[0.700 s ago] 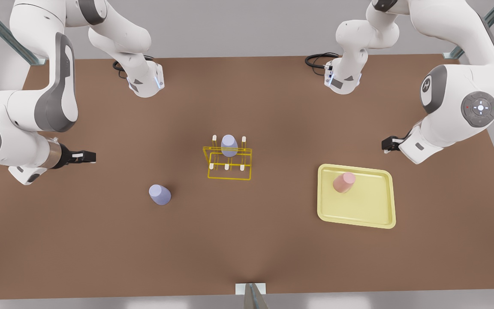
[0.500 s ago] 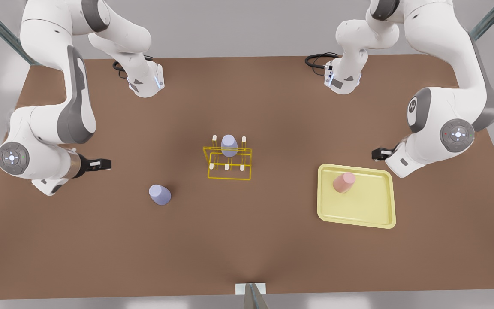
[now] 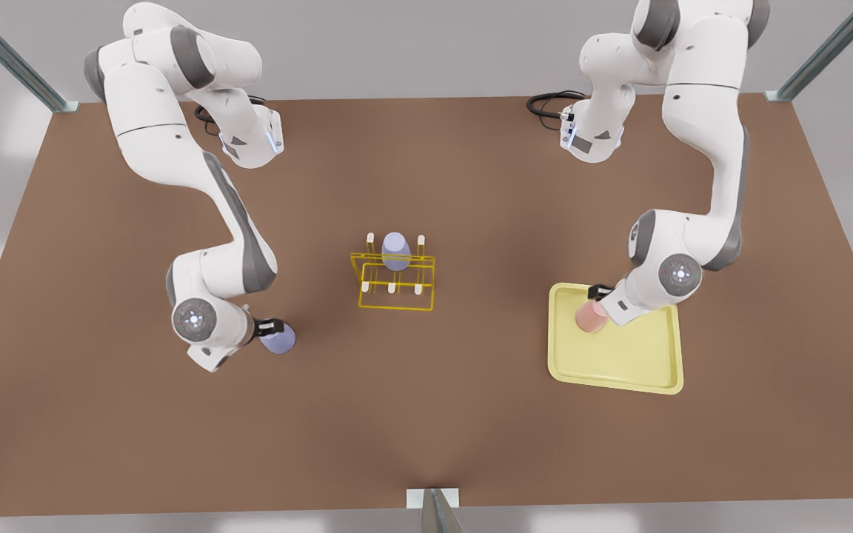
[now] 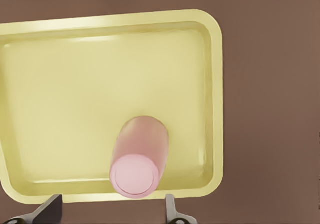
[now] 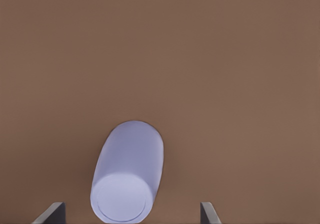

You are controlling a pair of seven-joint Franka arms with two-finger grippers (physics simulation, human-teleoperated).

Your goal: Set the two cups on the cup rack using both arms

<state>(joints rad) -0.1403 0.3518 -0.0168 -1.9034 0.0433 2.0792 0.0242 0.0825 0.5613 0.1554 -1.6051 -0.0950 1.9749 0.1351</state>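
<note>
2 lavender cups [image 3: 278, 340] [image 3: 395, 251], 1 pink cup [image 3: 589, 317], 1 rack [image 3: 395, 281], left hand [image 4: 111, 211] wide over pink, right hand [image 5: 131, 214] wide over lavender

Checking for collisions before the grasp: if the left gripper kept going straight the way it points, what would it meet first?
Most likely the pink cup, which sits between the open fingers of the left gripper, upside down on the yellow tray.

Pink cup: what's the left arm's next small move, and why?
Probably ease the left tool a little further down, then close. Its open fingers flank the pink cup on the tray, apart from it. The right tool likewise straddles the lavender cup.
</note>
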